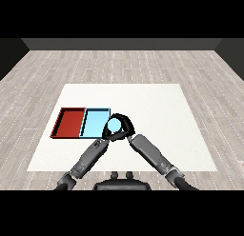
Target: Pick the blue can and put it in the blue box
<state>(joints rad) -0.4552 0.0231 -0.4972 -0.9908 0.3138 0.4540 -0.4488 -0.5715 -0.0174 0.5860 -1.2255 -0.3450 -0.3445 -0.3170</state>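
Head view: right hand (125,124) carries the blue can (114,126) at the blue tray's (94,122) near-right corner.
Its fingers curl around the can, keeping it lifted for placing, likely next; left hand (106,135) sits beneath, fingers unclear. Red tray (69,122) adjoins on the white surface (157,116).

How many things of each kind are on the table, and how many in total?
Trays: 2, a red tray and a blue tray
Cans: 1, a blue can between the two robot hands
Total: 3
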